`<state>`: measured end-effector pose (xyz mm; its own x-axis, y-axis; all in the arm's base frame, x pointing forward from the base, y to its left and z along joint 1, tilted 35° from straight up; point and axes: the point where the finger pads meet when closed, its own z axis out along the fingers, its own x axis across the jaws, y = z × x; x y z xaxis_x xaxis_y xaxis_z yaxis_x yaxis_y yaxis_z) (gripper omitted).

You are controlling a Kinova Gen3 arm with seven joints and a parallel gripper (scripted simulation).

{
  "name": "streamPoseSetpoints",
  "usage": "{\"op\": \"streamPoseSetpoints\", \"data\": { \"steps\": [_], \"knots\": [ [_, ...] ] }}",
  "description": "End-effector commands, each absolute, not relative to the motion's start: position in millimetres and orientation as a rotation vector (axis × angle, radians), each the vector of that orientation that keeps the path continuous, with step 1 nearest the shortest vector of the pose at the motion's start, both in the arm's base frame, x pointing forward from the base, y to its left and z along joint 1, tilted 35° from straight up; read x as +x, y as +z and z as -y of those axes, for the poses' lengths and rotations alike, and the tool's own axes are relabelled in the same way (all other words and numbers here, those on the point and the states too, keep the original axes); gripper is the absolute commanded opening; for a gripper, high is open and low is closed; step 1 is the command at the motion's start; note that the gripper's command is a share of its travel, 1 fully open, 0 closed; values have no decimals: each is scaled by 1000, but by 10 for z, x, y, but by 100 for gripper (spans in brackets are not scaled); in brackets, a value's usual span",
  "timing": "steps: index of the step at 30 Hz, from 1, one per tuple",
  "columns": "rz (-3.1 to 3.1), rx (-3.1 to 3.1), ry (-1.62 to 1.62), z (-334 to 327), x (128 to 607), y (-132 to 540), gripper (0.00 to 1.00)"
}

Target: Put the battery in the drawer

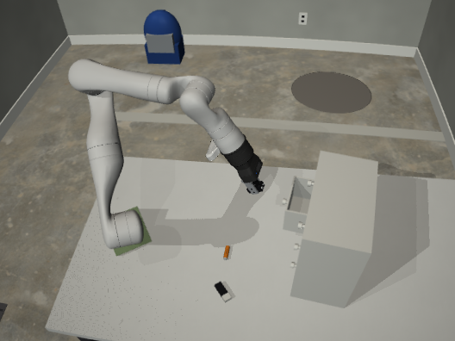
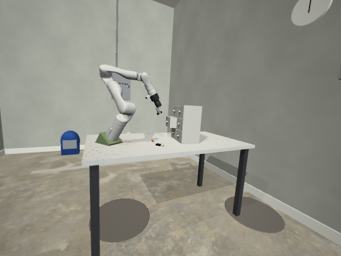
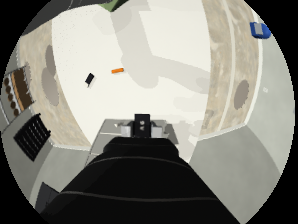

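My gripper (image 1: 255,189) (image 2: 158,112) (image 3: 142,126) is partly open around a dark block with two small light studs, the nine-volt battery (image 3: 142,118), which fills the gap between its fingers. They are in the air in front of the chest (image 1: 342,202) (image 2: 192,124), a little above the level of its open drawer (image 1: 300,204) (image 2: 172,122). That drawer is in the middle row of the column farther from the exterior camera; it sticks well out and looks level. The visible part of its inside is bare. The other drawers look pushed in. No drawer letters can be read.
An orange cylinder (image 1: 227,252) (image 2: 152,140) (image 3: 117,71) and a black-and-white block (image 1: 222,291) (image 2: 159,145) (image 3: 90,78) lie on the table (image 1: 181,314) (image 2: 206,149), on the robot's side of the chest. Round knobs stick out of the chest's front. The arm's green base stands at the table's far end from the chest.
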<state>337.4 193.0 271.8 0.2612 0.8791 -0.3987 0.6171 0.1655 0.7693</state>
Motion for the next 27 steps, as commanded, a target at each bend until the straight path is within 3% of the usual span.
{"op": "streamPoseSetpoints", "data": {
  "steps": [1, 27],
  "knots": [
    [-1433, 1473, 361, -1961, 3303, 2677, 51],
    [-1263, 1129, 622, -1952, 3281, 2647, 51]
  ]
}}
